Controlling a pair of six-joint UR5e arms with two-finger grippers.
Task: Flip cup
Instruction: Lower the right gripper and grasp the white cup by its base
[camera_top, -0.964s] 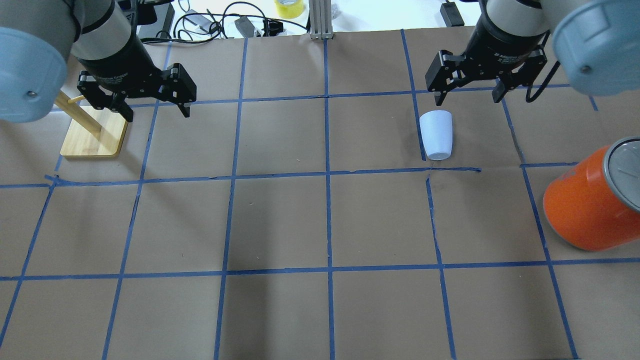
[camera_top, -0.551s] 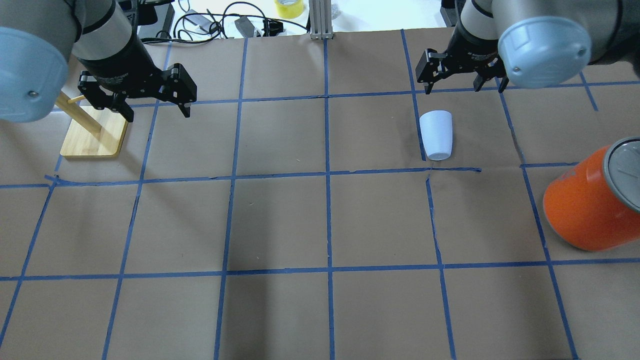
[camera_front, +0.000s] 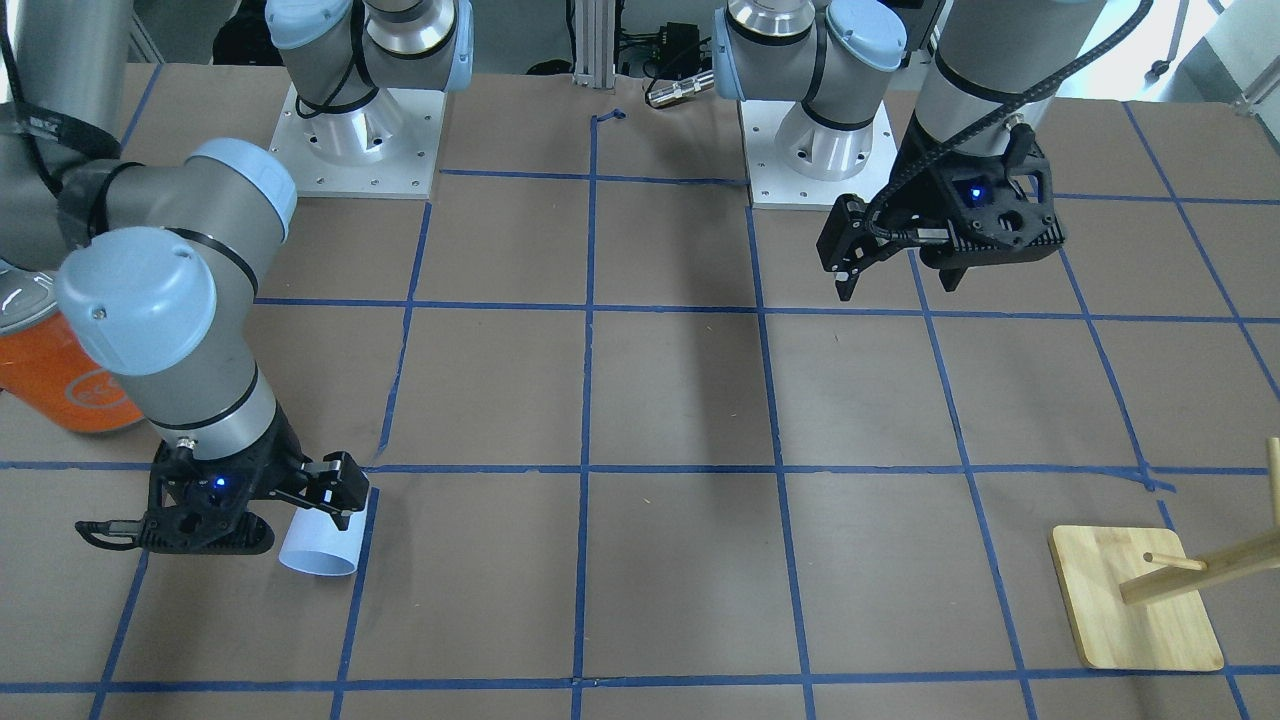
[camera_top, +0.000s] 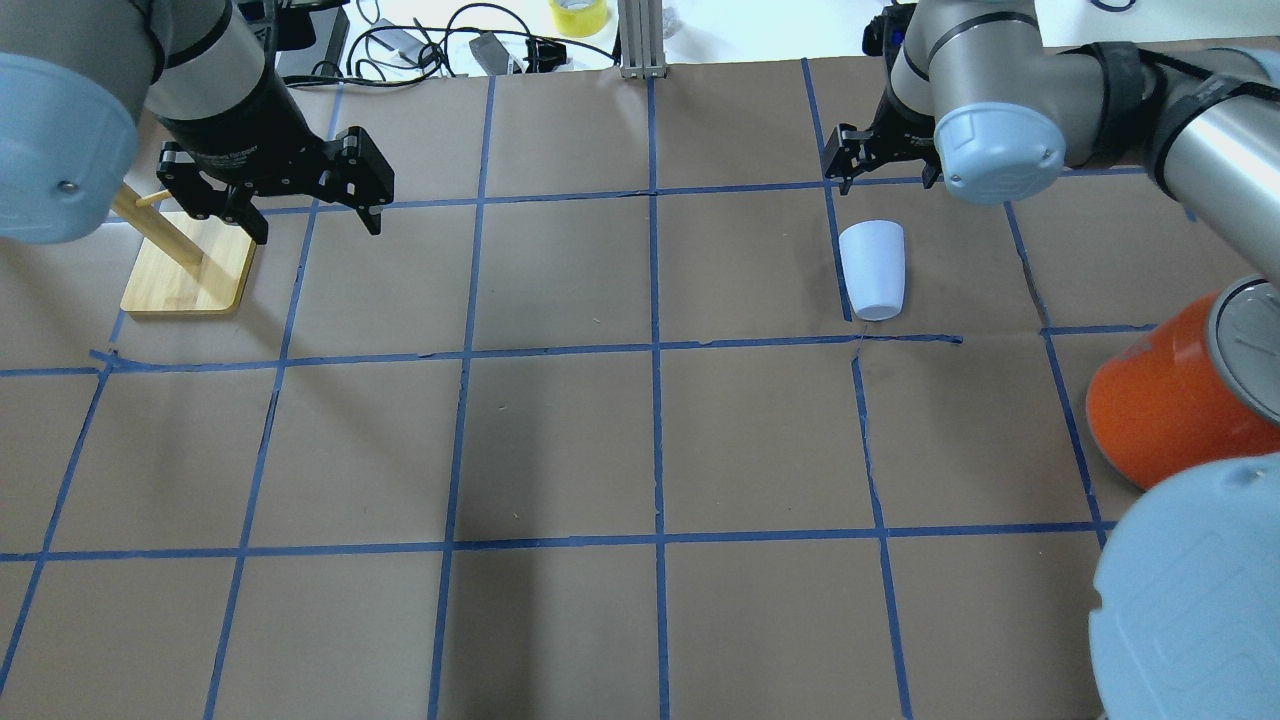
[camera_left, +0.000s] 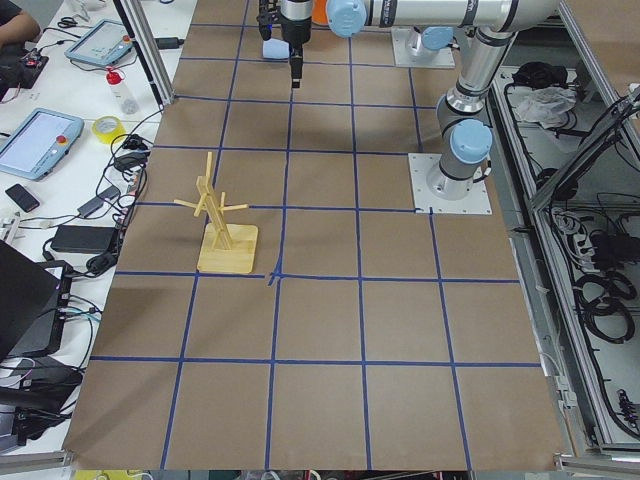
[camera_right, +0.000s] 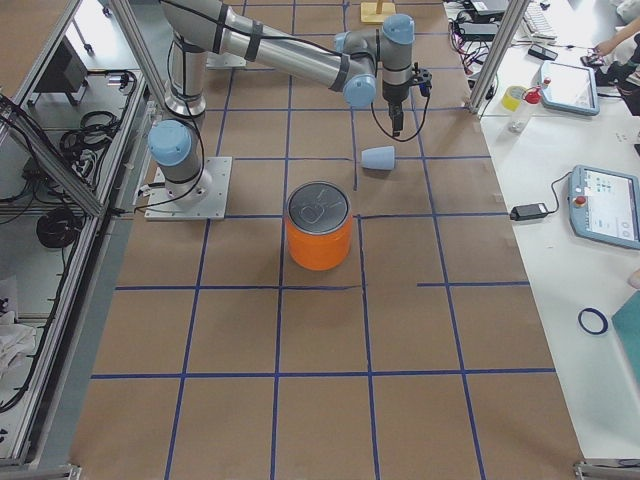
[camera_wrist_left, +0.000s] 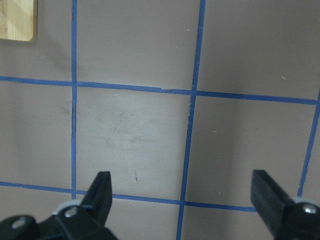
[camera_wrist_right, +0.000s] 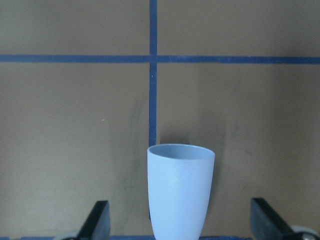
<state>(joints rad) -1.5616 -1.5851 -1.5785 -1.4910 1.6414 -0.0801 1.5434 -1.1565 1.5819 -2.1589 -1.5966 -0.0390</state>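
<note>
The pale blue-white cup (camera_top: 872, 270) lies on its side on the brown paper, its wider end toward the far edge of the table. It also shows in the front view (camera_front: 322, 548) and the right side view (camera_right: 379, 158). My right gripper (camera_top: 885, 178) is open and hovers over the cup's wide end without touching it. In the right wrist view the cup (camera_wrist_right: 180, 197) sits between the two spread fingers (camera_wrist_right: 97, 220). My left gripper (camera_top: 312, 222) is open and empty, far off at the left; the left wrist view (camera_wrist_left: 184, 195) shows only bare paper, tape and a corner of the wooden stand's base.
A large orange can (camera_top: 1170, 420) with a silver top stands at the right. A wooden peg stand (camera_top: 190, 265) stands at the far left, beside my left gripper. My right arm's elbow (camera_top: 1190, 600) hangs over the near right corner. Cables and a tape roll (camera_top: 578, 15) lie past the far edge.
My right arm has swung around; its gripper came down toward the cup, and its elbow came into view at the lower right. The cup and left arm have not moved.
</note>
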